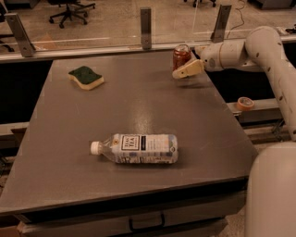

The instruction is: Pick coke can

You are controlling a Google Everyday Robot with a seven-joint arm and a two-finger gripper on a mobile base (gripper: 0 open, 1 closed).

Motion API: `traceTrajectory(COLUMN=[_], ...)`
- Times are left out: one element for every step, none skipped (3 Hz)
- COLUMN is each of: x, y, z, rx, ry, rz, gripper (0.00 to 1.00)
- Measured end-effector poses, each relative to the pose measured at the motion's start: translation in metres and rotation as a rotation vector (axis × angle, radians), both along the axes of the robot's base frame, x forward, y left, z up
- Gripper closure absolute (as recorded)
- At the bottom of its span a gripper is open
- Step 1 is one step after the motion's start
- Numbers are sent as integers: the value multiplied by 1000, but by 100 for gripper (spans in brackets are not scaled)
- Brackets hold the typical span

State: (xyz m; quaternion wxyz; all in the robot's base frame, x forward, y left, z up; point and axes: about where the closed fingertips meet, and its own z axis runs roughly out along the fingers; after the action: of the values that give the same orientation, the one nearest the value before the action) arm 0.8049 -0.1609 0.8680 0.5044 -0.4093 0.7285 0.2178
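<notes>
A gray table (138, 109) is set before a glass wall (104, 25) held by metal posts (145, 27), a black chair (69, 6) is seen on the pale floor (178, 18) behind, and the gripper (179, 73) is held over the table's far right part.

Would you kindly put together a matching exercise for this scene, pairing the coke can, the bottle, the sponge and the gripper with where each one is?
Things:
1. coke can
2. bottle
3. sponge
4. gripper

Places:
A. lying on its side near the front of the table
B. flat on the far left part
C. standing upright at the far edge
D. low over the far right part, close beside the upright can

Pairs: 1-C, 2-A, 3-B, 4-D
</notes>
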Motion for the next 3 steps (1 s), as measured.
traceTrajectory(x=[-5, -14, -30], y=[27, 41, 52], z=[1, 15, 38], rx=[62, 113, 163], ry=[54, 56, 35], rz=[30, 65, 122], gripper=[18, 41, 65])
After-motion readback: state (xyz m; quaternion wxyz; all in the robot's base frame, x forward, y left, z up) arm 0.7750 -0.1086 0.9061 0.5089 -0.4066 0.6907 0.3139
